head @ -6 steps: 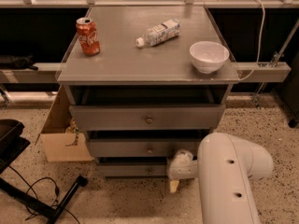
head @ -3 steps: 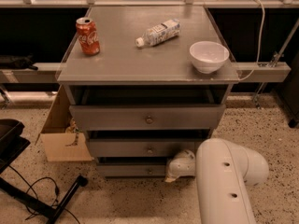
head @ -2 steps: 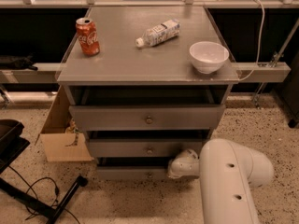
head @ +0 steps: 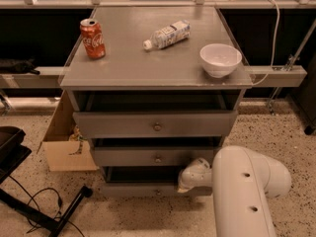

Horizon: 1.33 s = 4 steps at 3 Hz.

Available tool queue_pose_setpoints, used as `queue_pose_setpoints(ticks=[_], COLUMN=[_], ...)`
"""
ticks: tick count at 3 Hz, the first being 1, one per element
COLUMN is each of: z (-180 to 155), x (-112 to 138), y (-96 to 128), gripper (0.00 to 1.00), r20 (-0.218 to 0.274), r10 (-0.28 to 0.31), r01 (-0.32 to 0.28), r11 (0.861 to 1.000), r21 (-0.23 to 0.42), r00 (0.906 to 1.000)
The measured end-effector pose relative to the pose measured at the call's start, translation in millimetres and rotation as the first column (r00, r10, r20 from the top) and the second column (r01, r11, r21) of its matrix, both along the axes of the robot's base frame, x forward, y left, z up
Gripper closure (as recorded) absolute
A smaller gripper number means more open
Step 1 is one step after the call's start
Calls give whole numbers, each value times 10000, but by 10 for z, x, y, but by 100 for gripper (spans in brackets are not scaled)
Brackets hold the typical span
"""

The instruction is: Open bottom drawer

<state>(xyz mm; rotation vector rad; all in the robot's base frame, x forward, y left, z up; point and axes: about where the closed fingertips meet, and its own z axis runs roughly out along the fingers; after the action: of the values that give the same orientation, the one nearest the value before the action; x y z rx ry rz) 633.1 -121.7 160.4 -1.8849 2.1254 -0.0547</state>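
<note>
The bottom drawer sits lowest in the grey cabinet, just above the speckled floor, with its small round knob at the centre of the front and a dark gap showing above its top edge. My gripper is down at the right end of that drawer front, its pale rounded tip against the upper right corner, to the right of the knob and apart from it; whether it is spread or closed I cannot tell from here. The thick white arm fills the lower right of my view and hides the cabinet's lower right corner. Above the bottom drawer I see the middle drawer and then the top drawer, the widest of the three, each with a knob at centre and a dark gap above it. On the worktop a red can stands upright at the left, a plastic bottle lies on its side near the back, and a white bowl sits at the right edge. A cardboard box rests on the floor against the cabinet's left side, and a black stand with a cable lies further left.
</note>
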Motion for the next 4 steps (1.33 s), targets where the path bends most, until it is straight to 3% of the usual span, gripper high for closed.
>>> queue_pose_setpoints(ticks=[4], z=[28], x=[-298], y=[-159], gripper=[100], r20=[-507], r10=[-58], r01=[50], r11=[9999], r21=[-157], r00=[9987])
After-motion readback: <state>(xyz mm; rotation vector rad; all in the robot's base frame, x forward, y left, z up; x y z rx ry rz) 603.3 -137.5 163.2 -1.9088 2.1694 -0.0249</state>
